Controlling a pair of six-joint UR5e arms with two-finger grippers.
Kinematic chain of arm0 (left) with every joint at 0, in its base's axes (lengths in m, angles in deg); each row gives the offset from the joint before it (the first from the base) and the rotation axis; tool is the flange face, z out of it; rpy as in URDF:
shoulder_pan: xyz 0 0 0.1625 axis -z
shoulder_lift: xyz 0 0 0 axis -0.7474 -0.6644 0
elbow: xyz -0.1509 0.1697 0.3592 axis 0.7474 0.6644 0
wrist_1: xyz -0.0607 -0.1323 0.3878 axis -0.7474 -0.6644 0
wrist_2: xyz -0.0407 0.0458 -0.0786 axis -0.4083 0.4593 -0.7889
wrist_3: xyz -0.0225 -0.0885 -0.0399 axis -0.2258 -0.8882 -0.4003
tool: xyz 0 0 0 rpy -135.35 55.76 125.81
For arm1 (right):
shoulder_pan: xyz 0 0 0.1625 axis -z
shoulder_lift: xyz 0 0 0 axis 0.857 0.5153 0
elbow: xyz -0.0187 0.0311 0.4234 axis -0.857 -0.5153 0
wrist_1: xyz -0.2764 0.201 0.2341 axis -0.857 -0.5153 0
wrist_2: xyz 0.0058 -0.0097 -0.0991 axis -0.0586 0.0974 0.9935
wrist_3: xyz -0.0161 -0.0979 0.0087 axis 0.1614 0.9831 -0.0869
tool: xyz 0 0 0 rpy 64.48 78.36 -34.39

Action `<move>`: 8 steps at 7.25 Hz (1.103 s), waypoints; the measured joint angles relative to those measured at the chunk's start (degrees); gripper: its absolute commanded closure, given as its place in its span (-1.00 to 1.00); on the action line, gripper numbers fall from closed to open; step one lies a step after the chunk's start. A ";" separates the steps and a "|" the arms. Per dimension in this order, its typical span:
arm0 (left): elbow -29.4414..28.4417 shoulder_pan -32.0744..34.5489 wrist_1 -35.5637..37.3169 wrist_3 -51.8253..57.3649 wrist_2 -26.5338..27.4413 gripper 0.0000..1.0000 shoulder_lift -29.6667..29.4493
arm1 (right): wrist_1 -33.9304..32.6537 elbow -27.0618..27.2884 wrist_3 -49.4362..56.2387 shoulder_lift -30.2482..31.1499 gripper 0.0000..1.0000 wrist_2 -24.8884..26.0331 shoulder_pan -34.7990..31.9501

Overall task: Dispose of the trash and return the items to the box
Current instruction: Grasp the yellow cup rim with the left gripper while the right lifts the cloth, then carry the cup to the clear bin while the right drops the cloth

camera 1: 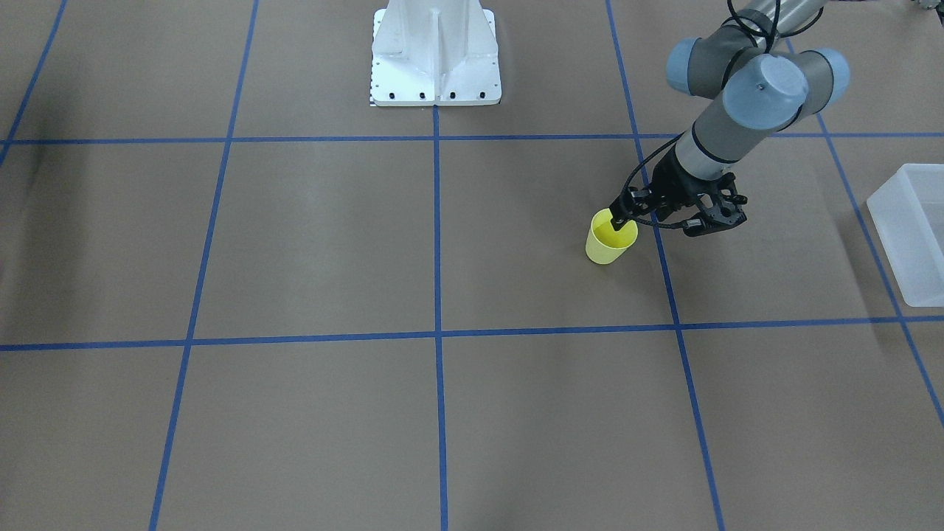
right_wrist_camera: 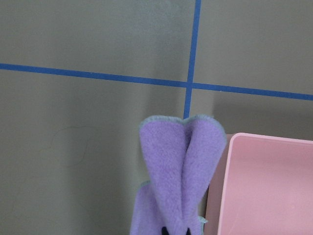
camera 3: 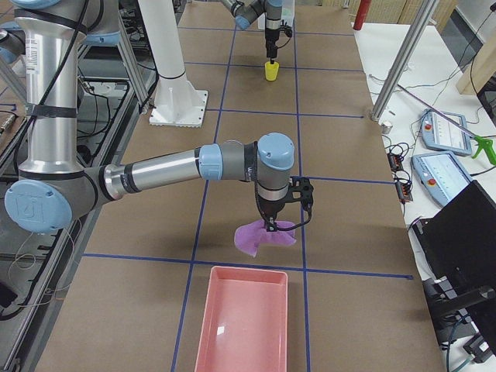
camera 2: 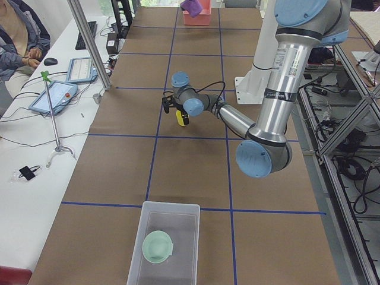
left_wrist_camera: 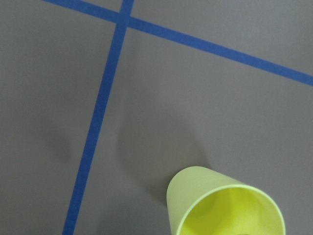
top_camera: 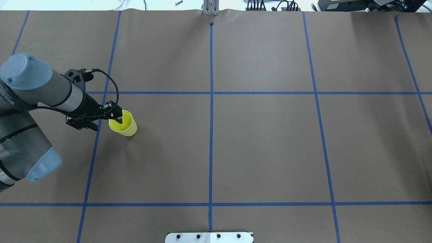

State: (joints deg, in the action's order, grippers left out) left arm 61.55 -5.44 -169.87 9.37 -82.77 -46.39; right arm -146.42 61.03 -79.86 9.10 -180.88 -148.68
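The pale-yellow cup (camera 1: pixel 608 247) stands upright on the brown table, also in the overhead view (top_camera: pixel 127 128) and the left wrist view (left_wrist_camera: pixel 220 205). My left gripper (camera 1: pixel 622 219) is at its rim, one finger inside and one outside, still open but closing on the wall (top_camera: pixel 117 118). The sage-green bowl (camera 2: pixel 157 246) lies inside the frosted white bin (camera 2: pixel 166 243), which stands at the table's end (camera 1: pixel 911 228). My right gripper (camera 3: pixel 271 225) is shut on a purple fleece cloth (camera 3: pixel 260 239), which stands up in folds in the right wrist view (right_wrist_camera: pixel 176 166).
A pink tray (camera 3: pixel 240 318) lies just beside the purple cloth, its corner in the right wrist view (right_wrist_camera: pixel 264 186). The white robot base (camera 1: pixel 435 55) stands at the table's middle edge. Blue tape lines cross the table. Operators' desks with tablets flank the far side.
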 measured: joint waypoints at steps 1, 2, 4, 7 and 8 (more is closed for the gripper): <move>-0.10 -0.87 -0.03 -0.04 0.86 1.00 -0.01 | -0.54 -0.23 1.86 -0.22 1.00 1.03 -0.94; -0.10 -1.26 -0.04 -0.06 1.16 1.00 0.03 | -0.73 -0.58 3.85 -0.26 1.00 2.19 -1.93; 0.13 -1.23 -0.04 0.10 0.87 1.00 0.13 | -0.79 -2.60 9.39 -0.27 1.00 5.09 -4.55; 1.12 6.46 0.36 3.92 -6.89 1.00 0.29 | 0.22 -10.81 18.19 0.17 1.00 8.47 -6.66; 1.03 11.17 1.10 8.20 -10.53 1.00 0.46 | 0.90 -13.91 20.46 0.53 1.00 8.80 -6.78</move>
State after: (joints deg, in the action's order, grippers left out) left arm 62.58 5.74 -168.77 17.56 -93.30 -45.93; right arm -145.53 47.12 -59.40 9.63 -172.08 -155.46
